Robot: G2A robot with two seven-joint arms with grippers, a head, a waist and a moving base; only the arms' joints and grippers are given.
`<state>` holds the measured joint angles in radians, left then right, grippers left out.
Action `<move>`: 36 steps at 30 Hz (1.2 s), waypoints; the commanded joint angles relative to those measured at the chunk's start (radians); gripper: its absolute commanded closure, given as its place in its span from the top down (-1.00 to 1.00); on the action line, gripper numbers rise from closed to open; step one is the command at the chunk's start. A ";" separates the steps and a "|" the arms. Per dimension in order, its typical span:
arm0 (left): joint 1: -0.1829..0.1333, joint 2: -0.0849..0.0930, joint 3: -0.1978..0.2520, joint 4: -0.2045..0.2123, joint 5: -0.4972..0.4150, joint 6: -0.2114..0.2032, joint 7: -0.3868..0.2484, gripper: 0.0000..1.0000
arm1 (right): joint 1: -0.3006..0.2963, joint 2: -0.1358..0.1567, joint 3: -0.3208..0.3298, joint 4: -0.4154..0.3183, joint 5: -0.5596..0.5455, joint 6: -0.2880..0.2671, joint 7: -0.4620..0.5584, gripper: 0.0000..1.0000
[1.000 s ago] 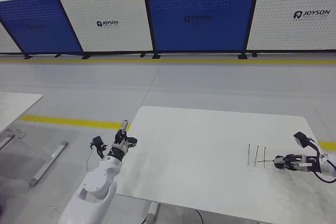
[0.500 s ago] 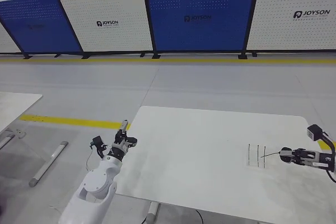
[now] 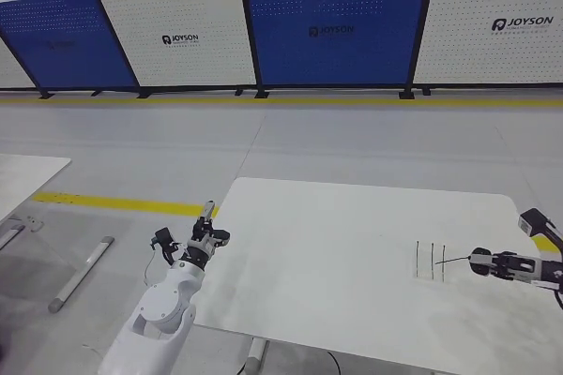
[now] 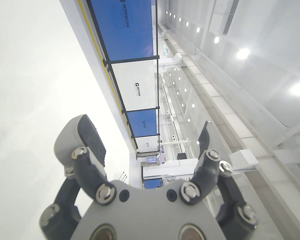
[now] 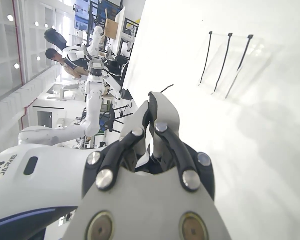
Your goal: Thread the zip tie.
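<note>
Clear holder [image 5: 261,51] carries three ties [image 5: 223,61]; just beside, my right gripper [image 5: 149,98] clenches a zip tie [image 5: 167,88]; left gripper [image 4: 147,128] released.

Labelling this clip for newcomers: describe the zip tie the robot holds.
On the white table, three black zip ties lie in a row on a clear sheet. The fourth zip tie juts from the shut right pincer, not lying flat.

Three zip ties [image 3: 431,260] lie side by side on the right part of the table [image 3: 338,272]. The right end effector [image 3: 473,257] sits just right of them, gripping a fourth zip tie [image 3: 458,257]. The left end effector [image 3: 208,214] is at the table's left edge.
</note>
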<state>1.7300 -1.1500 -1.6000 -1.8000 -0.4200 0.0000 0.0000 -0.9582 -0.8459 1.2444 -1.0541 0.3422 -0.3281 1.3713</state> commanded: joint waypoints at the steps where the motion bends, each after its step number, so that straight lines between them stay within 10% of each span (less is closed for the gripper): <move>1: 0.000 0.000 0.000 0.000 0.000 0.000 0.000 1.00 | -0.007 -0.009 -0.020 -0.032 0.022 -0.001 -0.042 -1.00; 12: 0.000 0.000 0.000 0.000 0.000 0.000 0.000 1.00 | 0.026 -0.047 -0.101 -0.233 0.041 0.008 -0.164 -1.00; 29: 0.000 0.000 0.000 0.000 0.000 0.000 0.000 1.00 | 0.047 -0.057 -0.137 -0.233 0.031 0.042 -0.165 -1.00; 36: -0.028 -0.003 0.034 -0.029 0.063 -0.001 -0.004 1.00 | 0.024 -0.074 -0.116 -0.219 0.228 -0.012 -0.154 -1.00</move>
<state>1.7087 -1.1527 -1.5758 -1.8191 -0.3729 -0.0020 0.0002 -0.9378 -0.9172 1.1287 -1.2718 0.5598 -0.3420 1.2106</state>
